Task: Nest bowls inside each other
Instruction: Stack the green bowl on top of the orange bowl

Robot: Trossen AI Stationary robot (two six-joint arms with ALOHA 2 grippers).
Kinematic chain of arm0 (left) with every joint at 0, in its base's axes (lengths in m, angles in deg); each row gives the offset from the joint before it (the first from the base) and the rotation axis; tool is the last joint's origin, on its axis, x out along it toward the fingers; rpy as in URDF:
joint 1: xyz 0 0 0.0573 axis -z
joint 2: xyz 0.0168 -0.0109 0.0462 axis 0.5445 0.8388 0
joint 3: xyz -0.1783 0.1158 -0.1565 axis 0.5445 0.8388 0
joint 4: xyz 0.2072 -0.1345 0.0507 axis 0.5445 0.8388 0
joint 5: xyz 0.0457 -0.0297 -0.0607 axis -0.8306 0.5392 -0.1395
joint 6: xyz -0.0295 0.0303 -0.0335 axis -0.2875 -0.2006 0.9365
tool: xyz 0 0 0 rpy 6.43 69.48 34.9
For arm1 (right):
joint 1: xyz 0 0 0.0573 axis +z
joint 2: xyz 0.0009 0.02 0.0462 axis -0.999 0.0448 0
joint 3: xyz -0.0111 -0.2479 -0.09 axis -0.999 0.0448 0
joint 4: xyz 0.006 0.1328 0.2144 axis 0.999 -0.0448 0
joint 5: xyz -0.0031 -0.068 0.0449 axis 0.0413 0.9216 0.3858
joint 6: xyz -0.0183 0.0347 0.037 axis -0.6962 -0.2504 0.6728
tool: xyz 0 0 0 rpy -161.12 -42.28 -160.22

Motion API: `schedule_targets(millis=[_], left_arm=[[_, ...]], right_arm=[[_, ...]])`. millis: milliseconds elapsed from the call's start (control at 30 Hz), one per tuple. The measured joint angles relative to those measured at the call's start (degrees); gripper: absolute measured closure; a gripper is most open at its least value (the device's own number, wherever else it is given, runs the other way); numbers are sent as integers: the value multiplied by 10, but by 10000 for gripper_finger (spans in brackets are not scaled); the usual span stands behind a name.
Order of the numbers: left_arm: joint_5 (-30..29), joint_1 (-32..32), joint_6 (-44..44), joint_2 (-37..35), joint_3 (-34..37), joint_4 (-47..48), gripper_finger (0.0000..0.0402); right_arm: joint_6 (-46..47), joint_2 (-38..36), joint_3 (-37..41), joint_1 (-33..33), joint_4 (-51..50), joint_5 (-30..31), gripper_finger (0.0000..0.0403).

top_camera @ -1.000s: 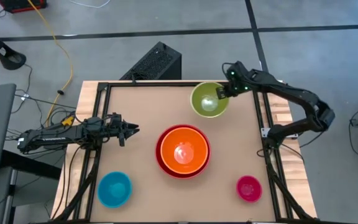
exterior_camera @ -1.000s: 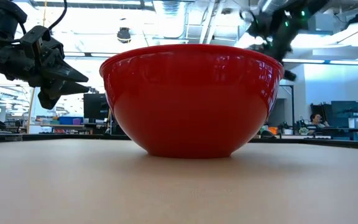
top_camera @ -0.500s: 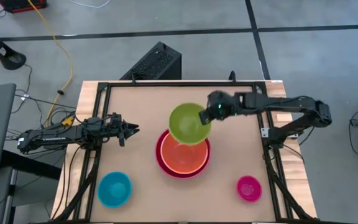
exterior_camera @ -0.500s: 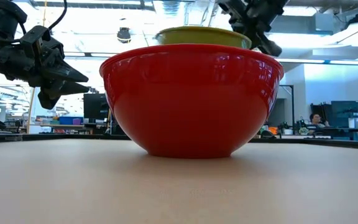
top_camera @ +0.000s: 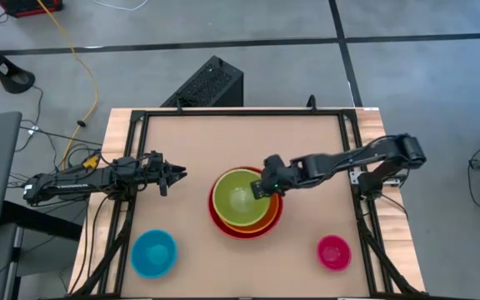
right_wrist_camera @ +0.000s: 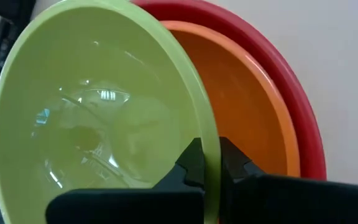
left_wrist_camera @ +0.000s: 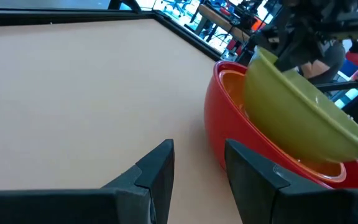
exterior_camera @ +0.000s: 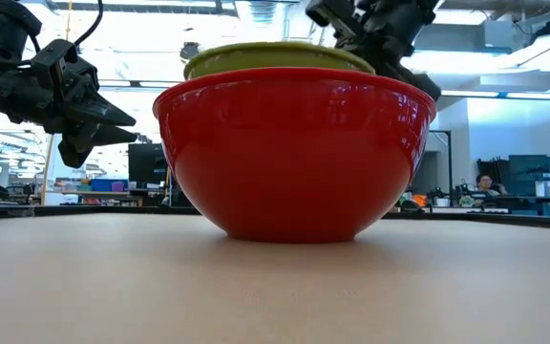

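The middle of the tan tabletop point(top_camera: 190, 137) is being blocked by the big glossy red plastic bowl point(top_camera: 217, 218), with the orange bowl point(top_camera: 272, 215) and the tilted olive green bowl point(top_camera: 238, 197) sitting in it — and the right gripper point(top_camera: 259, 189) is clamping that green rim, its arm crossing from the right edge. The far half is lying open. Near the front, the light blue bowl point(top_camera: 153, 252) and small magenta bowl point(top_camera: 333, 252) are occupying the corners — the left gripper point(top_camera: 180, 173) is hanging at the left edge, fingers parted.

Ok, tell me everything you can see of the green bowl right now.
The green bowl is a round, glossy olive-green plastic bowl, empty, with a thin rim. The right gripper is shut on its rim, one finger inside and one outside. It hangs tilted over the orange bowl, which sits nested in the red bowl. In the left wrist view its lower edge has dipped inside the orange bowl, the gripped side raised; whether it touches the orange bowl is unclear.
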Motion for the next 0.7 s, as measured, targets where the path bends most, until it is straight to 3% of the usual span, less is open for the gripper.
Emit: schedule_targets(millis=[400, 700], left_arm=[[0, 0, 0, 0, 0, 0, 272], [0, 0, 0, 2, 0, 0, 272]], right_arm=[[29, 27, 0, 0, -65, -2, 391], [30, 46, 0, -3, -59, -12, 391]])
